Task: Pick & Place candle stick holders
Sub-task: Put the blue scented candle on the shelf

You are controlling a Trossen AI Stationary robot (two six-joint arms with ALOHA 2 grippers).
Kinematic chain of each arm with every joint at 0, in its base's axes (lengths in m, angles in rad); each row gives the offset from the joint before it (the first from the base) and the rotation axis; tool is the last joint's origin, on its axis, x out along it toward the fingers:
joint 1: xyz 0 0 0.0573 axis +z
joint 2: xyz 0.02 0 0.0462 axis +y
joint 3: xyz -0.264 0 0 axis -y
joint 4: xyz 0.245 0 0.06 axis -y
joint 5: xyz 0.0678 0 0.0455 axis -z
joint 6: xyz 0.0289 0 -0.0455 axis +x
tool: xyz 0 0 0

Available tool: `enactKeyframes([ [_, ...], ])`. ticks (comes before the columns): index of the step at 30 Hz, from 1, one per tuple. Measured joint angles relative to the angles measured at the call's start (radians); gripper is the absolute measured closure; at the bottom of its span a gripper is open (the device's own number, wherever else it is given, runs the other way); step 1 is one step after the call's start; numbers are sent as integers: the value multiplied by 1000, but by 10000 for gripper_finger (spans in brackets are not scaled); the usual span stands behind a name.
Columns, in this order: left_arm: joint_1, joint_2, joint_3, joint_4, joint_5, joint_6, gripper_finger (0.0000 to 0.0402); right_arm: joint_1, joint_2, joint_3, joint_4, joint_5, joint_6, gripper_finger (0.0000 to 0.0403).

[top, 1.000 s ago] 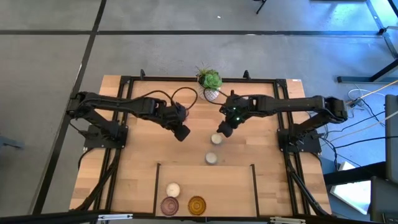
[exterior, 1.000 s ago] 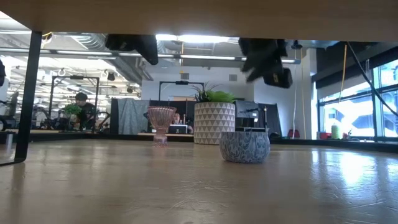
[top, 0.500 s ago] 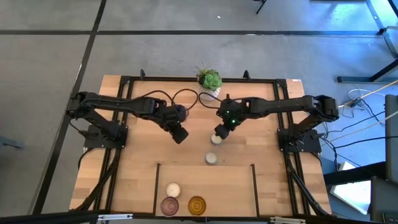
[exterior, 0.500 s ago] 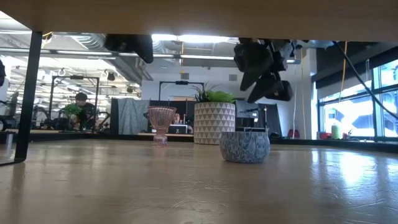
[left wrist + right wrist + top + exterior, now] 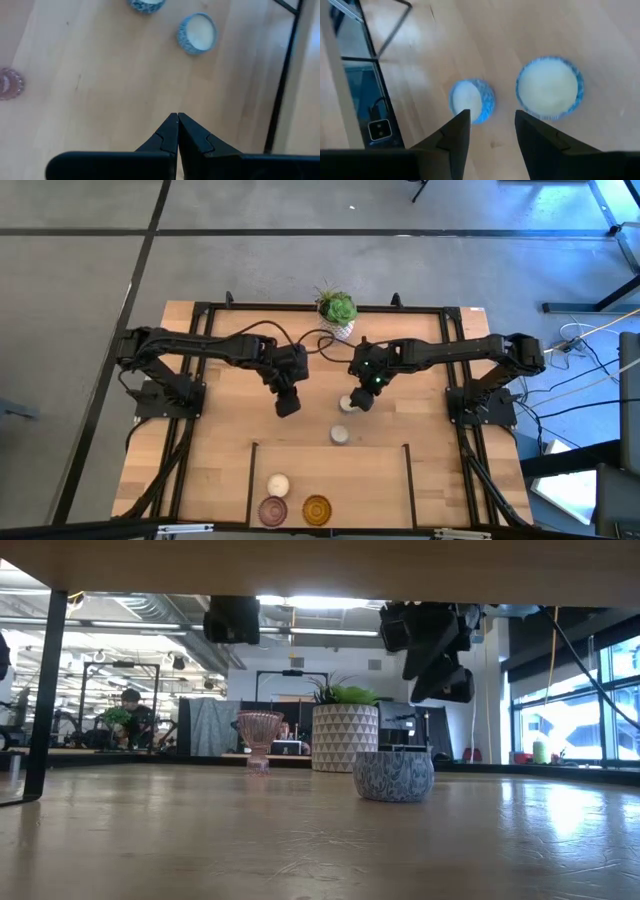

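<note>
The wooden table (image 5: 220, 450) stands on a grey floor, and the low view looks across it into a big workshop room where a person sits far behind. I take the green plant in its white patterned pot (image 5: 338, 315) at the far edge of the table as the landmark. Just in front of the pot, toward the near edge, the right gripper (image 5: 366, 397) hangs above the table with its two fingers apart and nothing between them. Right beside it, on the side away from the right arm's base, is a cream-white holder (image 5: 346, 404), and a second cream-white holder (image 5: 340, 435) lies farther from the pot along the same line. In the right wrist view both show ahead of the fingers — the smaller-looking one (image 5: 471, 100) is close to the line of the gap but a little toward one finger, the bigger one (image 5: 549, 92) is off to the other side. The holders are round, so no long axis matters; the gripper needs only, I think, a small sideways shift and a descent to straddle the nearest one. The left gripper (image 5: 287, 402) hovers also in front of the pot, a bit further to the left arm's side, fingers pressed together and empty; the right gripper is clearly the nearer one. Three other holders — one cream-white (image 5: 277, 483), one purplish-pink (image 5: 272, 509), one amber (image 5: 317, 508) — sit together at the near edge, well apart from the pot. In the low view a pink glass holder (image 5: 259, 734) stands just beside the pot.
</note>
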Motion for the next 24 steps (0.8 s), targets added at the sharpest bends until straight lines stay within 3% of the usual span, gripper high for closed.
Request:
enactKeyframes([
  [7, -11, 14, 0, 0, -53, -27, 400, 31, 0, 0, -82, 181, 80, 243],
  [18, -49, 13, 0, -4, -86, -82, 400, 30, 0, 0, -52, 190, 104, 243],
  [24, -74, 13, 0, -5, -127, -114, 400, 30, 31, 0, -25, 216, 212, 243],
])
